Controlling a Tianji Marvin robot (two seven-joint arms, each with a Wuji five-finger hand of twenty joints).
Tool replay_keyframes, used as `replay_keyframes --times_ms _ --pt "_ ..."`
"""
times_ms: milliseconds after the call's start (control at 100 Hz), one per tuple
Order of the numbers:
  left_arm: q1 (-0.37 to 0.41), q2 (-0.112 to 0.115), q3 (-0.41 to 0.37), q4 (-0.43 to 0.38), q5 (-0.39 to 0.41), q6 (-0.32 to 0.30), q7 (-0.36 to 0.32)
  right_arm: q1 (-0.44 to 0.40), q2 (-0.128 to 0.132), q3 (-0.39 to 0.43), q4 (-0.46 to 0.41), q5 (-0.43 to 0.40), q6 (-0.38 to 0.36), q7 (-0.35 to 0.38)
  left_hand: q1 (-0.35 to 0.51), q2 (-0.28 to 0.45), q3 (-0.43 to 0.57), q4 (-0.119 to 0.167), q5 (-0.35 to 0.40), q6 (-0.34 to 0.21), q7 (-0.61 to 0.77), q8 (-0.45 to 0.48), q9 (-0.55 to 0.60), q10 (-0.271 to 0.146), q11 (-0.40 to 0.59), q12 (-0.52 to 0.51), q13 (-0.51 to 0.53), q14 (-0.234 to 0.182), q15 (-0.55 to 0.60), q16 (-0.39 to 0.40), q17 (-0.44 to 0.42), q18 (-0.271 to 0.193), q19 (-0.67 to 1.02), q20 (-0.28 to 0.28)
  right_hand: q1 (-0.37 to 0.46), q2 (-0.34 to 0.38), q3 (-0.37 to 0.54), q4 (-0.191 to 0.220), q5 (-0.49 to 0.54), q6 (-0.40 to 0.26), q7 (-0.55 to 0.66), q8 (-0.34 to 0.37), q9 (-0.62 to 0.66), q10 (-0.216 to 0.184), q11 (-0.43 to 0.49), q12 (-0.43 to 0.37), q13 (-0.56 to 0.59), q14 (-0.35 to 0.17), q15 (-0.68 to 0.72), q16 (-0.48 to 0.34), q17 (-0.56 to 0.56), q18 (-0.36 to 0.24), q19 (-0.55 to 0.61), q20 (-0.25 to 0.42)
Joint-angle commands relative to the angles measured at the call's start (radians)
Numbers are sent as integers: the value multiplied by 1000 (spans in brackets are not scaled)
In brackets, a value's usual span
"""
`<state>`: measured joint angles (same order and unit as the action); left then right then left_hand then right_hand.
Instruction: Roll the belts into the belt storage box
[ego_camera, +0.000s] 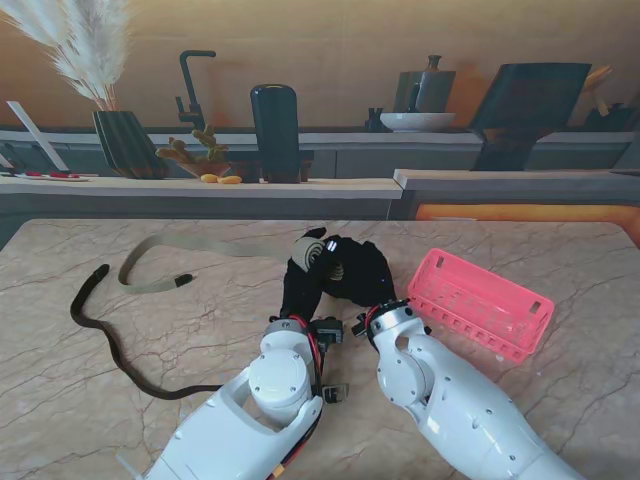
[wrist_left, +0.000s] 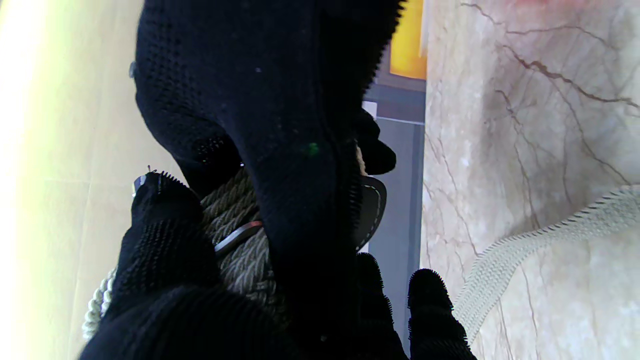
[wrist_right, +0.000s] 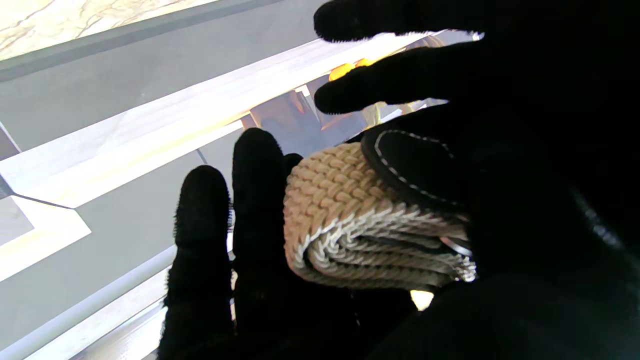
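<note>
A beige woven belt trails across the marble table, and its rolled-up end sits between both black-gloved hands at the table's middle. My left hand is shut on the coil, whose dark leather tip shows. My right hand cups the same coil from the other side, fingers curled around it. A dark brown belt snakes along the left of the table, nearer to me. The pink storage box lies tilted to the right of my hands.
Beyond the table's far edge runs a counter with a black cylinder, a vase of pampas grass, a tap and a bowl. The loose tail of the beige belt lies on the marble beside my left hand.
</note>
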<state>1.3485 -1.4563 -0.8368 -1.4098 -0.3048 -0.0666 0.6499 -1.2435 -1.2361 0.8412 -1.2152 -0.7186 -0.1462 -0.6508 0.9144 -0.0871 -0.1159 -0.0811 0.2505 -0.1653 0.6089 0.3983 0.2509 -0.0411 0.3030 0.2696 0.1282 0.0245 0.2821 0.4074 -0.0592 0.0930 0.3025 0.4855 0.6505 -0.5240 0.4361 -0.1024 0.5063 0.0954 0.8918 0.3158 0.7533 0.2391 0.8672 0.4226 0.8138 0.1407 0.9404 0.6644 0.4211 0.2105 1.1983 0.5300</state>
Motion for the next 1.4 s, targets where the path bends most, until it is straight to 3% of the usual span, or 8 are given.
replay_keyframes --times_ms 0,290,480,730,910,1040,1160,1390 --pt "14 -1 7 -4 17 17 -13 0 -4 13 -24 -1 12 -2 -46 113 90 49 22 36 -42 -7 -44 20 -35 0 -23 7 13 13 5 -7 15 7 196 209 263 -18 128 -124 164 -16 77 -25 52 -3 32 -12 30 17 10 -17 41 24" --pt "7 11 13 23 136 28 -19 -31 13 79 -85 -16 48 28 -169 -92 107 76 -66 138 -96 -19 -63 102 -89 -6 -33 68 -2 7 2 40 23 -16 201 234 264 -34 148 -107 160 -21 91 -20 52 -3 39 7 32 22 12 -7 47 31" --pt "16 30 10 16 206 16 -36 -65 37 148 -145 -38 71 93 -197 -122 116 79 -76 144 -114 -27 -68 115 -103 -3 -33 82 -3 6 2 56 33 -18 202 255 202 -16 170 -132 135 -24 93 -18 38 -1 26 17 29 33 -5 -1 41 39" --pt "55 66 -32 -35 282 -3 -52 -124 91 283 -246 -83 84 300 -209 -111 130 80 -76 141 -122 -31 -69 116 -108 2 -32 85 3 7 3 57 49 -21 169 175 204 -14 274 -208 74 -13 -183 28 183 212 -216 -10 255 246 -167 -37 48 148" --pt "93 99 -82 -80 333 -11 -80 -155 136 382 -310 -170 94 482 -209 -102 137 78 -69 142 -124 -31 -67 116 -107 5 -31 83 6 7 3 57 59 -24 132 137 255 -29 319 -191 70 -17 -106 24 240 318 -154 -34 372 356 -127 -48 98 237" --pt "120 124 -121 -107 389 -21 -102 -167 160 439 -338 -234 103 592 -209 -99 140 77 -61 142 -125 -31 -65 117 -104 7 -30 84 9 6 5 57 67 -25 103 138 253 -19 358 -148 82 -9 -23 52 327 400 -33 -67 478 450 -27 -56 213 324" --pt "144 144 -158 -127 434 -30 -120 -169 175 474 -344 -275 114 666 -208 -96 141 76 -56 142 -128 -30 -64 118 -101 8 -30 82 13 6 5 58 76 -27 92 122 277 -15 379 -135 85 -4 28 75 358 421 42 -84 526 481 51 -54 271 345" --pt "177 165 -205 -143 486 -38 -136 -149 185 453 -319 -318 292 773 -208 -90 143 75 -30 146 -124 -24 -59 119 -89 13 -24 84 20 6 7 60 95 -30 106 106 302 -18 389 -93 80 -3 30 109 346 414 41 -36 524 477 31 -27 293 346"
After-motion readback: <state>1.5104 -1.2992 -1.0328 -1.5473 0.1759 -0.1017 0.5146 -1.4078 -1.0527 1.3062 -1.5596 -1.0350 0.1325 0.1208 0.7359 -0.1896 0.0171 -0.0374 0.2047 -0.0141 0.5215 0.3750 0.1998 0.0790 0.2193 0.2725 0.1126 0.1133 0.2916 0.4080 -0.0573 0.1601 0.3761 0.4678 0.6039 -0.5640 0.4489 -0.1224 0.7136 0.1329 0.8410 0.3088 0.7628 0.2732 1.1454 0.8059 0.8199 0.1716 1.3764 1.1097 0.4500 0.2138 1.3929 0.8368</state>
